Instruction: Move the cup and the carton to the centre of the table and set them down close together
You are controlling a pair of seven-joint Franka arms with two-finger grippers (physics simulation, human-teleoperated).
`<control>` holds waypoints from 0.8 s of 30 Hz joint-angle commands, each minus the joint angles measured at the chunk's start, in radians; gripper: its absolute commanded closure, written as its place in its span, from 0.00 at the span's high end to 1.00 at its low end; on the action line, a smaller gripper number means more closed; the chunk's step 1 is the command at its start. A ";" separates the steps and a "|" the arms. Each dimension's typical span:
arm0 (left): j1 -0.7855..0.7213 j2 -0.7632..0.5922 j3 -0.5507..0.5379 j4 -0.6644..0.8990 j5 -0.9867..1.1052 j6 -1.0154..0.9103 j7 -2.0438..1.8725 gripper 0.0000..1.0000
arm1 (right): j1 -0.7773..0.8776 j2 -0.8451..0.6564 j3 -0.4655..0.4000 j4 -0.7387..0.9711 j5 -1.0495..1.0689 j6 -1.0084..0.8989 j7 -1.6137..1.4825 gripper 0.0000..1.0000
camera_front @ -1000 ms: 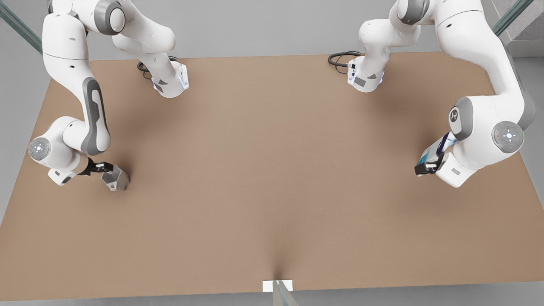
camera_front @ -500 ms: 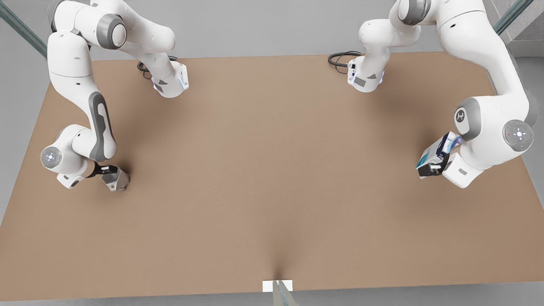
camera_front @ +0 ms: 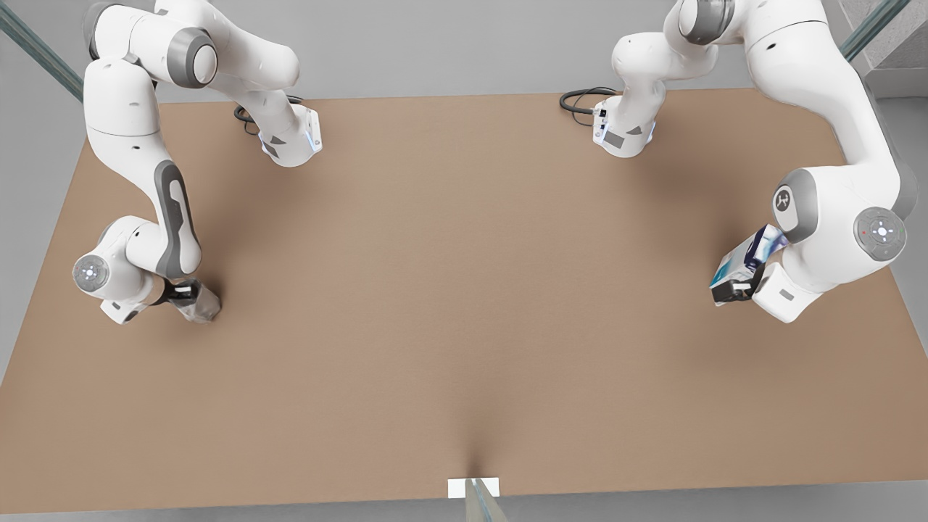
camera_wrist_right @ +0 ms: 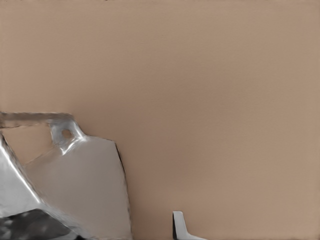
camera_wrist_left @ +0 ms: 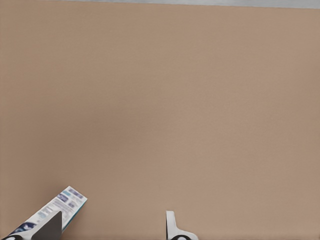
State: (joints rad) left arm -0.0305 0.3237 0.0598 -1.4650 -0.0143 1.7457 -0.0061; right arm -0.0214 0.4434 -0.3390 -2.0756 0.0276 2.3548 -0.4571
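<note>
The pale grey faceted cup (camera_front: 201, 307) lies tipped on the table (camera_front: 464, 290) at the front view's left. My right gripper (camera_front: 185, 293) is down over it, partly hiding it. In the right wrist view the cup (camera_wrist_right: 80, 185) sits against one side of the open right gripper (camera_wrist_right: 102, 227), with a gap to the other fingertip (camera_wrist_right: 178, 224). The white, blue and teal carton (camera_front: 747, 259) is tilted at the front view's right. My left gripper (camera_front: 734, 290) stands open at its lower end. The carton (camera_wrist_left: 62, 205) rests by one finger (camera_wrist_left: 50, 226), not between the two.
Both arm bases (camera_front: 290, 141) (camera_front: 623, 134) stand at the table's far edge with black cables beside them. A small white marker (camera_front: 473, 487) sits at the near edge. Open tabletop stretches between the two grippers.
My right gripper has moved rightward and down onto the cup, covering more of it. The left arm has shifted slightly, uncovering more of the carton.
</note>
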 commanded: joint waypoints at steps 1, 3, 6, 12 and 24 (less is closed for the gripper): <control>0.000 0.000 0.000 0.000 0.001 0.000 0.000 1.00 | 0.000 0.000 0.000 0.000 0.000 0.000 0.000 0.49; 0.000 0.000 0.000 0.002 -0.001 0.002 0.000 1.00 | 0.003 0.009 0.000 0.012 0.000 -0.002 0.000 0.36; 0.000 0.000 0.000 0.000 -0.001 0.002 0.000 1.00 | 0.009 0.020 0.000 0.026 0.000 -0.015 0.000 0.28; 0.001 0.001 0.002 0.000 -0.010 0.005 0.002 1.00 | 0.015 0.018 0.000 0.052 0.000 -0.063 0.000 0.21; 0.001 0.003 0.002 0.000 -0.010 0.005 0.002 1.00 | 0.017 0.018 0.002 0.095 0.000 -0.115 -0.002 0.21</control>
State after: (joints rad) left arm -0.0291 0.3268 0.0613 -1.4650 -0.0246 1.7503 -0.0046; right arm -0.0045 0.4617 -0.3375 -1.9804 0.0328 2.2391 -0.4620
